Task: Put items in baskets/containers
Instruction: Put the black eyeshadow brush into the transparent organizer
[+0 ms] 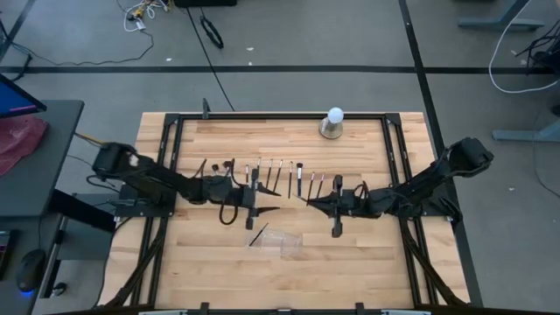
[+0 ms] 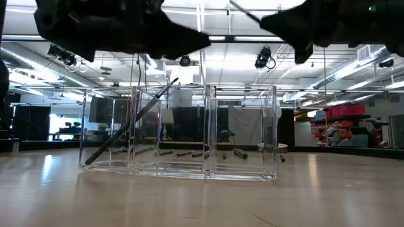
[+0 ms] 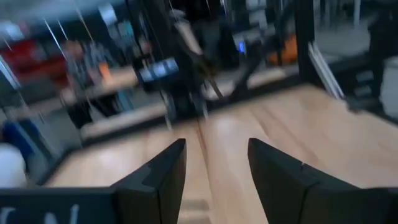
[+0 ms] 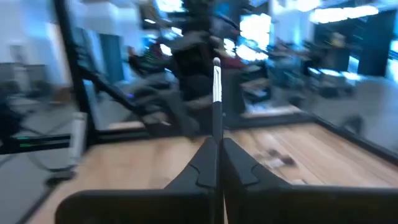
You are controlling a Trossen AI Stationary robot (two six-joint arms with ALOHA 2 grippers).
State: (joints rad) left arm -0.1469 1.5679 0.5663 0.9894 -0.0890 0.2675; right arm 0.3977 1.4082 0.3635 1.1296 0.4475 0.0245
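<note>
Several slim makeup brushes (image 1: 280, 178) lie in a row on the table's far half. One more brush (image 1: 258, 234) (image 2: 126, 129) leans slanting in the left compartment of the clear plastic tray (image 1: 282, 239) (image 2: 208, 135), its lower end on the tray floor. My left gripper (image 1: 271, 210) (image 3: 214, 165) hovers open above the table's middle, just beyond the tray, with nothing between its fingers. My right gripper (image 1: 308, 200) (image 4: 217, 146) faces it from the right, shut on a brush (image 4: 216, 87) with a silver ferrule. My right gripper pinches the brush's dark handle (image 4: 216, 127) between its two fingers. The brush lies along the fingers and sticks out ahead of their tips, ferrule end forward. The fingers come roughly level from the table's right side. The brush is lifted clear of the table.
A white ball-shaped object on a grey base (image 1: 333, 122) stands near the far edge. Dark frame rails (image 1: 171, 157) run along the table's left and right sides. Bare wood lies on the near side of the tray (image 1: 350, 271).
</note>
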